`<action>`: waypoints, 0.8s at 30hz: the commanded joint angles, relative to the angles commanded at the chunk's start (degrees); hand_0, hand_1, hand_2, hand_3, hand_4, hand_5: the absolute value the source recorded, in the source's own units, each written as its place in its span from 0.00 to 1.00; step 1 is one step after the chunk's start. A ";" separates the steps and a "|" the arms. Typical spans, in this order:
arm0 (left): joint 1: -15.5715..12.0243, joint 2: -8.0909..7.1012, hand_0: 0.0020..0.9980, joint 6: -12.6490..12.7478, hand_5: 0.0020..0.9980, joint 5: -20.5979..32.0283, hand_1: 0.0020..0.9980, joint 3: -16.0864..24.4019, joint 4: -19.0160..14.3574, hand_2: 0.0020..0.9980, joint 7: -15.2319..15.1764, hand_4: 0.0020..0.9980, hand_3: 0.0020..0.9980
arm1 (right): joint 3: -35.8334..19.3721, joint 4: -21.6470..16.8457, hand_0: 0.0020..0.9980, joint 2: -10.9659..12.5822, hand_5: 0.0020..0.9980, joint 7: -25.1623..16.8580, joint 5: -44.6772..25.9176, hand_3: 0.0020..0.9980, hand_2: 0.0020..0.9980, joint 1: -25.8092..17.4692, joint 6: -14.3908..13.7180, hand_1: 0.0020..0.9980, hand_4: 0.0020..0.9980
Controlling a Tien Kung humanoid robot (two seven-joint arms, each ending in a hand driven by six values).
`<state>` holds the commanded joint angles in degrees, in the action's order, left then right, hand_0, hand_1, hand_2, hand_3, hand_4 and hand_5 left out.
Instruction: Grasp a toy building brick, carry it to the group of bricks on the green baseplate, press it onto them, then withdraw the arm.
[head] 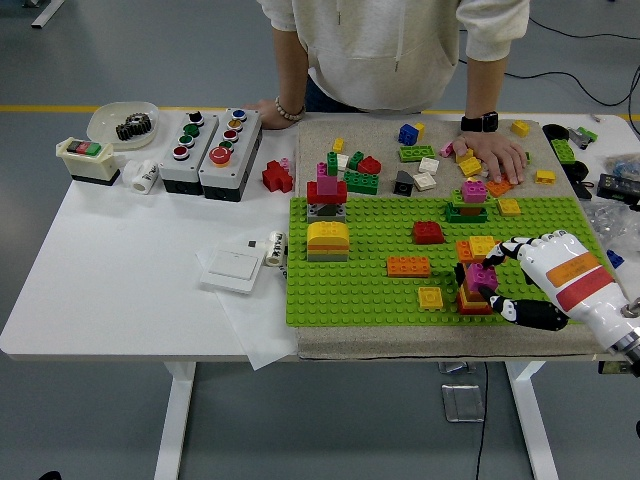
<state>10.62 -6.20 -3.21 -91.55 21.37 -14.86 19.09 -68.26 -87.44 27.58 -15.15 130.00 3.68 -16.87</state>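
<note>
The green baseplate (370,285) lies on a beige mat. Near its front right corner stands a small stack of red and orange bricks (471,300) with a magenta brick (481,275) on top. My right hand (491,277) reaches in from the right, its fingers (512,246) and thumb curled around the magenta brick. Other builds on the plate are a yellow-topped block (327,240), a red and magenta tower (327,190), a red brick (428,232), an orange brick (408,265) and a yellow brick (431,297). The left arm is out of sight.
A person stands at the far side, one hand (275,108) resting on the table, the other hand (497,157) on loose bricks (420,165) behind the plate. Button boxes (210,140), a bowl with gears (125,122) and a white switch plate (231,269) sit to the left.
</note>
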 joint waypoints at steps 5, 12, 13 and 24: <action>0.06 0.01 0.55 0.02 0.73 0.09 0.61 -0.01 0.02 0.68 -0.03 0.63 0.61 | -0.16 -0.03 0.10 -0.07 0.36 -0.02 0.00 0.53 0.42 0.06 -0.09 0.20 0.66; 0.05 0.03 0.55 -0.11 0.73 0.00 0.61 0.03 0.03 0.68 -0.06 0.63 0.61 | 0.17 0.55 0.10 -0.38 0.37 -0.03 0.00 0.53 0.38 0.35 -0.13 0.20 0.65; 0.05 0.03 0.55 -0.10 0.73 0.05 0.61 0.01 0.03 0.68 -0.07 0.63 0.61 | 0.17 0.63 0.10 -0.43 0.38 -0.03 0.00 0.53 0.35 0.39 -0.15 0.19 0.65; 0.10 0.04 0.55 0.04 0.73 0.31 0.61 -0.15 0.02 0.68 -0.07 0.63 0.61 | 0.40 1.24 0.10 -0.67 0.39 -0.13 0.00 0.53 0.29 0.76 -0.41 0.18 0.63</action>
<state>10.72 -6.16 -3.17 -91.24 21.22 -14.84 19.02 -67.85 -86.20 26.91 -15.28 130.00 4.44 -17.28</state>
